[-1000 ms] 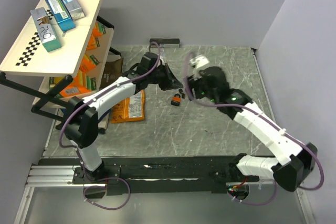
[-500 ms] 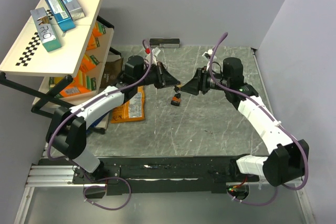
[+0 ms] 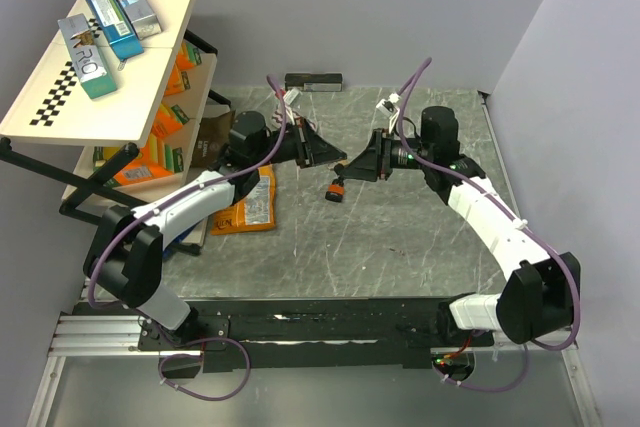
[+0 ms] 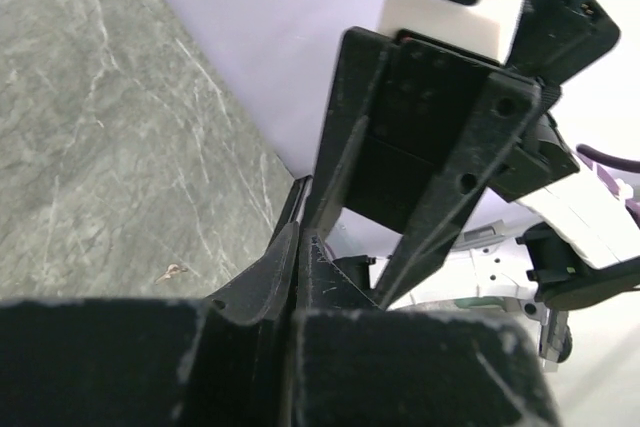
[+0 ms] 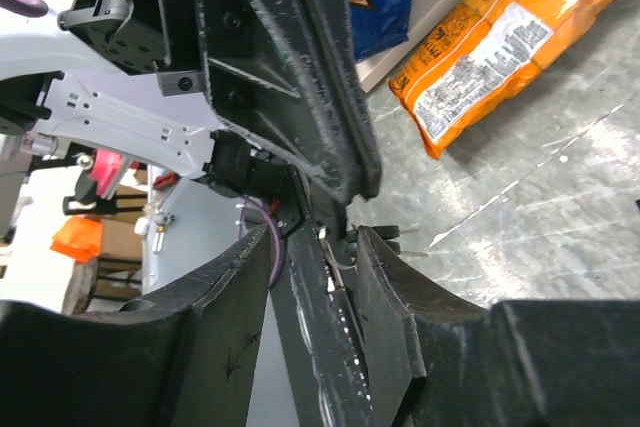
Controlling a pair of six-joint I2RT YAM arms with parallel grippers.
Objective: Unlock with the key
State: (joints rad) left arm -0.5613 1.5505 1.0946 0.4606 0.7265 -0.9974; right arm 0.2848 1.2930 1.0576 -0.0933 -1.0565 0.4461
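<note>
A small orange-red padlock (image 3: 337,190) lies on the grey table under both grippers. My left gripper (image 3: 338,159) and right gripper (image 3: 352,169) meet tip to tip high above it. In the left wrist view the left gripper (image 4: 298,235) has its jaws pressed together, touching the right gripper's finger. In the right wrist view the right gripper (image 5: 315,237) has its jaws apart, and the left gripper's fingers (image 5: 300,97) reach in between them. The black-headed keys (image 5: 385,238) hang on a thin wire ring by the right finger. I cannot tell whether anything grips the ring.
A shelf rack (image 3: 100,57) with boxes stands at the far left. An orange snack bag (image 3: 245,209) lies beside it and shows in the right wrist view (image 5: 500,37). A dark bar (image 3: 313,82) lies at the back wall.
Both arms have swung so that the grippers face each other, and the tips have closed in above the padlock. The padlock has stayed in place.
</note>
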